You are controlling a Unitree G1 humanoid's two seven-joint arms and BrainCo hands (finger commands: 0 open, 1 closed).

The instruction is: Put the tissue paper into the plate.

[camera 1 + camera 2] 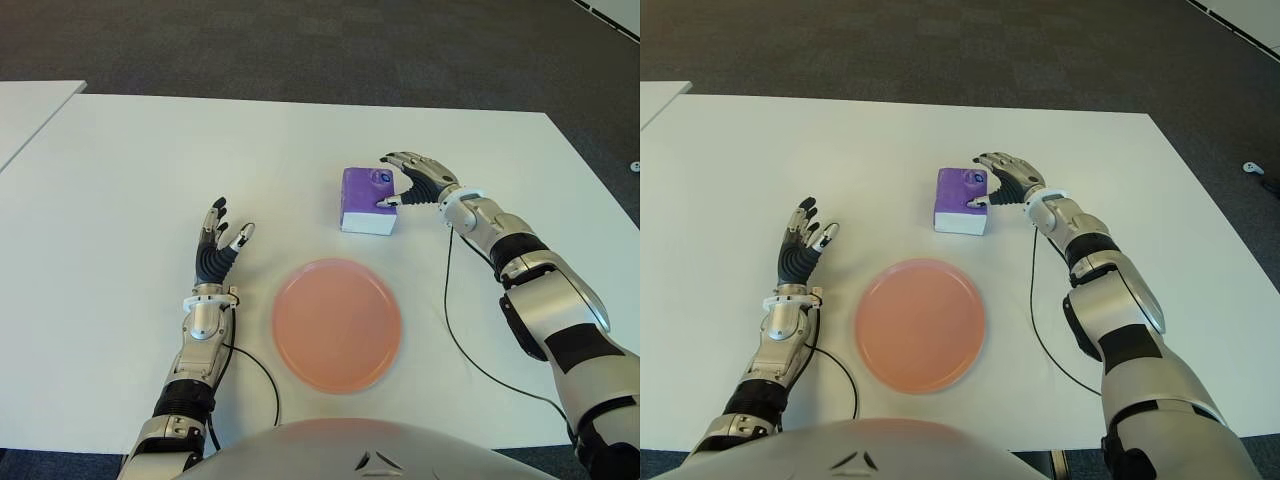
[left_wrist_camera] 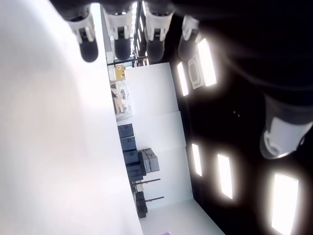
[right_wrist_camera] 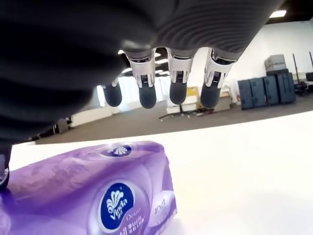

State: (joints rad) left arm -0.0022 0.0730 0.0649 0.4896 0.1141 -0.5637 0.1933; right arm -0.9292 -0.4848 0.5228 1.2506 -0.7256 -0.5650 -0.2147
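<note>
The tissue pack (image 1: 368,200) sits on the white table (image 1: 120,180), just beyond the plate (image 1: 338,323) and a little toward the robot's right of its centre, with a clear strip of table between the two. It's a purple soft pack with a white edge facing the robot, lying flat. Its long axis runs roughly away from the robot, tilted only slightly, so one short end points back toward the plate and the other toward the far edge of the table.

The right hand (image 1: 412,178) is right there at the pack's right side, reaching in from the right. Fingers are spread and extended over the far right corner of the pack; the thumb (image 1: 390,201) shows against the pack's right edge near the white end, looking like it's touching. In the right wrist view the four fingertips (image 3: 177,93) hang apart above the pack's top, not closed around it, so no grasp here.

The left hand (image 1: 218,246) shows over the table to the left of the plate, well apart from the pack, fingers straight and fanned, holding nothing.

The plate is pink, round, and has nothing on it.
</note>
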